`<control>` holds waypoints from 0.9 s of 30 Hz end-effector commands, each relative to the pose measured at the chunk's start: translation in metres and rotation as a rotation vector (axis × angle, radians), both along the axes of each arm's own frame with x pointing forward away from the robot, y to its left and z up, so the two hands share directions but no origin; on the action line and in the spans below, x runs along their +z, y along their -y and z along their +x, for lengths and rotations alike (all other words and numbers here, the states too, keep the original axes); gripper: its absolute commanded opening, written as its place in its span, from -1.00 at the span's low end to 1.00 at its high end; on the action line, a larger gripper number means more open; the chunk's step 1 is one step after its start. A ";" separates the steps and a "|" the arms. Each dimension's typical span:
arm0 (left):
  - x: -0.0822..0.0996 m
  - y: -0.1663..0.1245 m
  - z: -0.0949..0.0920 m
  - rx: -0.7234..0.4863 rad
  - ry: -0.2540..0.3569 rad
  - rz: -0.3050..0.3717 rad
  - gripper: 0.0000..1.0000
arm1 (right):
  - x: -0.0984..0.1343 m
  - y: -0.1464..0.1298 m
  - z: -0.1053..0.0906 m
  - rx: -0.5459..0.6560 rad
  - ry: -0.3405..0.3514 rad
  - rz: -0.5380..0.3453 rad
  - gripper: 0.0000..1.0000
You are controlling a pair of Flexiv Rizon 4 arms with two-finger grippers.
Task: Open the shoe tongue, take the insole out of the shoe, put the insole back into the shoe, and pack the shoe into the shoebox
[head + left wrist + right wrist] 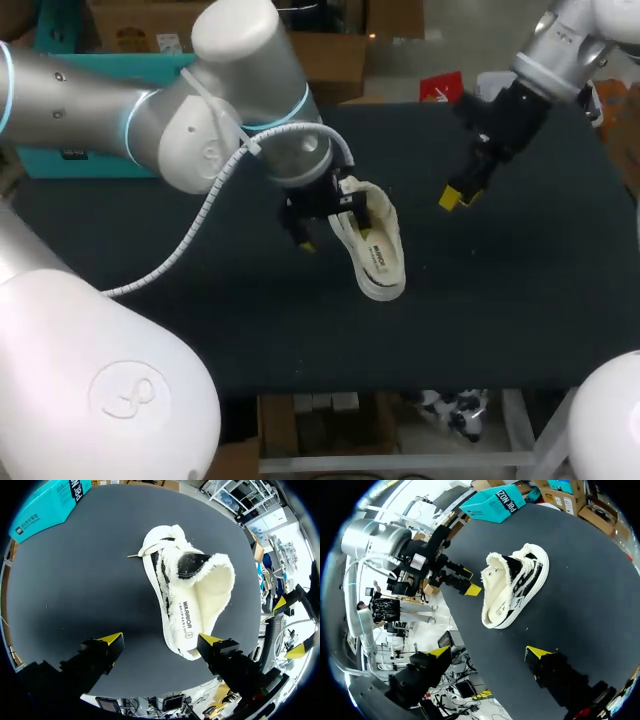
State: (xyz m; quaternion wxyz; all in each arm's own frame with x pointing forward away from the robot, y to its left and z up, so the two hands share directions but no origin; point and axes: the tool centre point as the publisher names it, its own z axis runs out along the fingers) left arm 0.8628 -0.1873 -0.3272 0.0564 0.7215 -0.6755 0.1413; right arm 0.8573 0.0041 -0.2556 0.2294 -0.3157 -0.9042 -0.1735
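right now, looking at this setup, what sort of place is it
Most likely a robot lab or test bench: a robot's left hand and right hand, both open, hang over a dark table that holds one white shoe, with a teal shoebox at its edge.

White shoe [375,250] on black table [520,300]

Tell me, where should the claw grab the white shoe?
Probably the fluffy collar rim by the heel, from above with the left claw, open just over it. The shoe stands upright on its sole, so that rim stands up as a thin edge to pinch.
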 end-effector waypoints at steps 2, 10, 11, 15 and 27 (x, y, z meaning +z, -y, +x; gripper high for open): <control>-0.017 0.010 0.007 0.044 -0.012 0.039 0.92 | -0.007 0.009 -0.003 0.164 0.134 -0.084 1.00; -0.026 0.015 0.012 0.127 -0.007 0.046 -0.15 | -0.017 0.033 -0.010 0.349 0.328 -0.154 1.00; -0.027 0.016 0.014 0.133 -0.009 0.044 -0.17 | -0.018 0.034 -0.010 0.365 0.340 -0.159 1.00; -0.027 0.018 0.021 0.172 0.001 0.047 -0.17 | -0.024 0.044 -0.011 0.444 0.410 -0.168 1.00; -0.030 0.023 0.048 0.238 -0.019 0.013 -1.00 | -0.028 0.051 -0.013 0.523 0.449 -0.192 1.00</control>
